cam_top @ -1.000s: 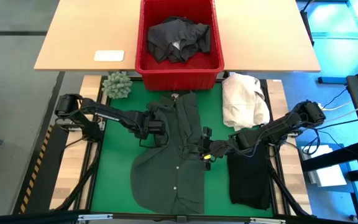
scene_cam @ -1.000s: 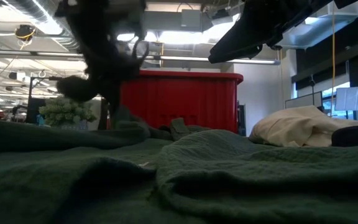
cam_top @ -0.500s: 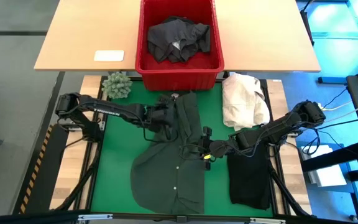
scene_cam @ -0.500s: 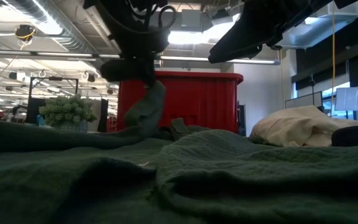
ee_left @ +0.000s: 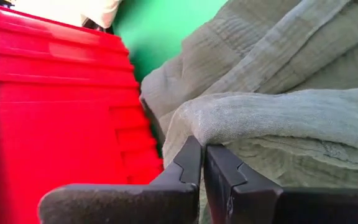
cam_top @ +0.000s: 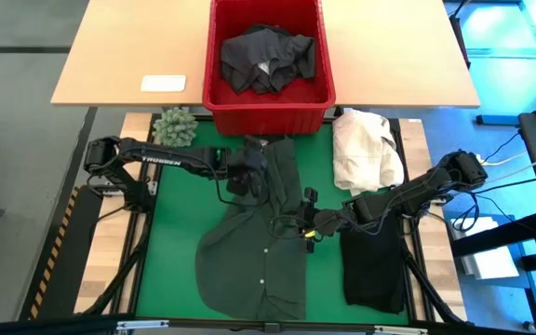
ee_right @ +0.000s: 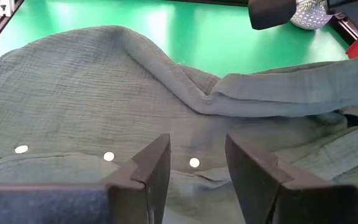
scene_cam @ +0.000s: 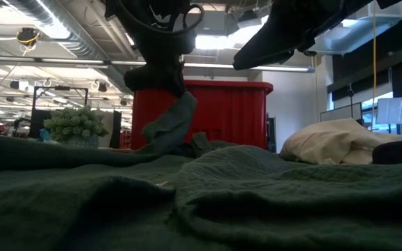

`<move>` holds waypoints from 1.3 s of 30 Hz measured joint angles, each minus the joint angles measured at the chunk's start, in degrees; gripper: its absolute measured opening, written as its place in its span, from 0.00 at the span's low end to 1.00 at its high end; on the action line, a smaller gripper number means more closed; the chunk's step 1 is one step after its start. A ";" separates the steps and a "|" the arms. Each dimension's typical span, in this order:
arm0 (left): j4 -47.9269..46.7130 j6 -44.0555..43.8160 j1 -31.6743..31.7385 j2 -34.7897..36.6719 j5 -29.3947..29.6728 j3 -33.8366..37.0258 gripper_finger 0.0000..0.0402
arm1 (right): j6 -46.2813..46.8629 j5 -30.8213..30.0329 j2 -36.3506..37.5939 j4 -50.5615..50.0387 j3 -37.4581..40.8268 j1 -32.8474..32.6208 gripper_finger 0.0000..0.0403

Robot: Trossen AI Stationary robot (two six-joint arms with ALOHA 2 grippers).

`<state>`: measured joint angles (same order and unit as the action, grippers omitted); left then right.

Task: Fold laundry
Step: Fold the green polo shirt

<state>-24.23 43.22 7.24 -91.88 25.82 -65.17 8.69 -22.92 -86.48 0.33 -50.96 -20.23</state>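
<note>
A dark green buttoned shirt (cam_top: pixel 263 233) lies spread on the green mat (cam_top: pixel 180 233), collar toward the red basket (cam_top: pixel 268 107). My left gripper (cam_top: pixel 242 173) is shut on a fold of the shirt near its far left part, just in front of the basket. In the low view that cloth (scene_cam: pixel 172 124) hangs below the gripper (scene_cam: pixel 165 78). My right gripper (ee_right: pixel 197 165) hovers open over the shirt's button strip (ee_right: pixel 107 156) at the shirt's right side (cam_top: pixel 307 223), touching nothing. More dark laundry (cam_top: pixel 268 56) lies in the basket. My left gripper pinches a rounded fold of the green shirt (ee_left: pixel 219 121) between its two shut fingers (ee_left: pixel 188 163). It comes slanting down from the table's left. The held fold is lifted off the mat, and the cloth below it hangs slack down to the rest of the shirt.
A folded black garment (cam_top: pixel 374 270) lies on the mat at the right, with a cream-white cloth heap (cam_top: pixel 365 149) beyond it. A small green plant (cam_top: pixel 175 127) stands at the mat's far left corner. A white flat object (cam_top: pixel 163 83) lies on the wooden table behind.
My left gripper, shut on the shirt, has risen and gone toward the far edge and a little right, tipping less steeply. The held fold has been lifted off the mat and drawn in over the shirt's far left part; the rest of the shirt has stayed put.
</note>
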 joint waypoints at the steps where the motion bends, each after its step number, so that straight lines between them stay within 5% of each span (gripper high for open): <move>1: 0.00 -0.02 0.39 0.00 -0.45 0.00 0.00 | 0.20 0.00 0.00 -0.01 0.00 0.01 0.39; 22: 1.38 -0.14 3.75 0.00 -11.96 0.02 0.08 | 1.52 0.02 0.00 -0.01 0.00 0.00 0.39; 31: 1.28 -2.45 3.70 -0.02 -11.69 0.02 0.32 | 1.77 0.02 0.00 0.01 0.00 0.01 0.39; 39: 0.26 -3.46 2.05 0.22 -3.90 0.02 0.46 | 2.84 0.02 0.00 0.03 0.00 0.02 0.39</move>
<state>-23.97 39.76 9.29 -91.65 21.92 -65.14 11.53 -22.90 -86.48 0.36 -50.96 -20.21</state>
